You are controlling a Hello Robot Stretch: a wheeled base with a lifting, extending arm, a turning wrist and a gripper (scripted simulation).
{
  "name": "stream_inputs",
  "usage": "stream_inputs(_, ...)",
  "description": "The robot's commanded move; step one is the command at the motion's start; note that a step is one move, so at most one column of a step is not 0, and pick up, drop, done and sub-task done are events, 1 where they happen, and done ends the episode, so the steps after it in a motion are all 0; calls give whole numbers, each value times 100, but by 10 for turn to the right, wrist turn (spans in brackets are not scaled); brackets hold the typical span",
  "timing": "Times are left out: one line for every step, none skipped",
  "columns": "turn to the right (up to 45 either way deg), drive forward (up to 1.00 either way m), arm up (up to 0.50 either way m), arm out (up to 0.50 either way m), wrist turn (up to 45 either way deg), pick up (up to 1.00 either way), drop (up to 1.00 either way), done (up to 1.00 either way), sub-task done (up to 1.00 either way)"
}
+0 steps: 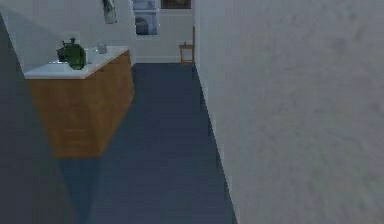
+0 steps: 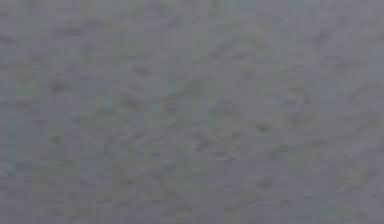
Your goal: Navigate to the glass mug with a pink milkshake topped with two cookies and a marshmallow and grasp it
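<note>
I can't pick out glass mug of pink milkshake for certain. Best candidate, my guess: small pale blob (image 1: 101,47) beside dark green rounded object (image 1: 72,55) on white-topped wooden surface (image 1: 45,70), upper left of forward view; too small to tell. Expect mug rigid, slick, breakable, heavy with liquid, toppings loose: take glass body mid-height, keep upright. Items at corridor's far end, top centre, hard to read. Grey speckled wall (image 2: 190,110) across arm side view. Gripper state: I cannot tell.
</note>
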Motion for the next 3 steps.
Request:
stream_inputs(0, 15, 0, 0, 0, 0, 0, 0, 0)
stream_inputs(-120, 0, 0, 0, 0, 0, 0, 0, 0)
stream_inputs(0, 100, 0, 0, 0, 0, 0, 0, 0)
